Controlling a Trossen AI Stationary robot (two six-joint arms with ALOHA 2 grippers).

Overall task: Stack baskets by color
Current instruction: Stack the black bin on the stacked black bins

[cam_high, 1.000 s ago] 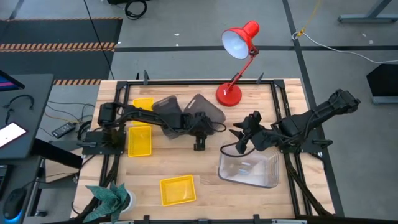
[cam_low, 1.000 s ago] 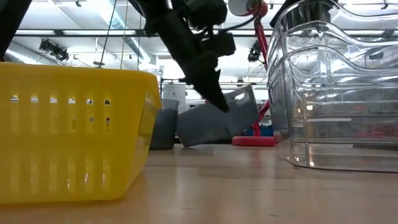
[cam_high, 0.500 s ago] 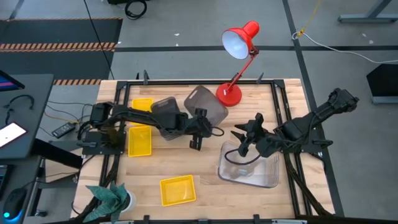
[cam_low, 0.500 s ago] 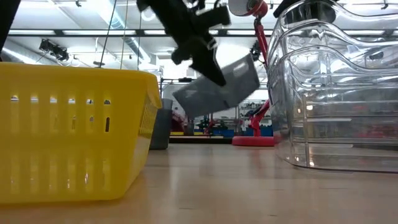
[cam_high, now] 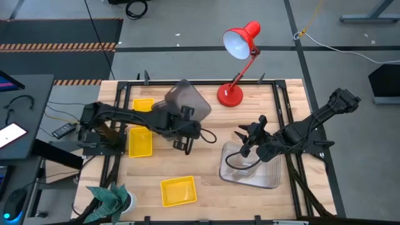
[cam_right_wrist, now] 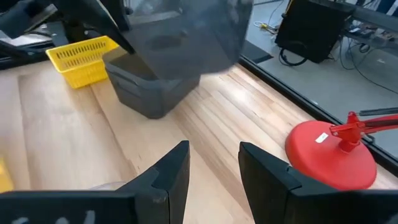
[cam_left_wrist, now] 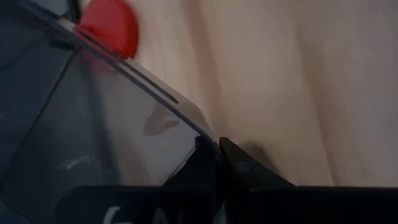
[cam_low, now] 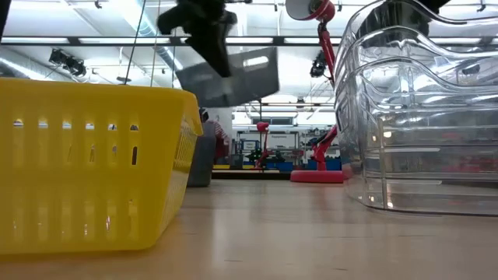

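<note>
A dark grey basket (cam_high: pixel 187 99) hangs in the air over the middle of the table, with my left gripper (cam_high: pixel 186 115) shut on it; it shows tilted in the low view (cam_low: pixel 233 74). A second grey basket (cam_right_wrist: pixel 149 87) rests on its bottom on the table below it. Three yellow baskets sit on the table: one at the far left (cam_high: pixel 144 105), one at the left (cam_high: pixel 140 141) and one near the front edge (cam_high: pixel 178 190). Stacked clear baskets (cam_high: pixel 250 167) stand at the right. My right gripper (cam_high: pixel 245 141) hovers open over their far left corner. My left gripper pinches the grey basket's rim edge (cam_left_wrist: pixel 200 138) between its two shut fingers. The fingers come from the near side, slanting downward. The basket is lifted clear of the table and tilted, its body extending beyond the fingers toward the far edge.
A red desk lamp stands with its base (cam_high: pixel 229 95) at the far edge, right of the held basket. A potted plant (cam_high: pixel 111 199) is at the near left corner. Bare wood (cam_high: pixel 200 159) lies between the yellow and clear baskets.
My left gripper has risen and gone toward the table's left, rolling as it went. The grey basket, which leaned on the table a second ago, is now lifted clear, turned nearer to level and above the other grey basket.
</note>
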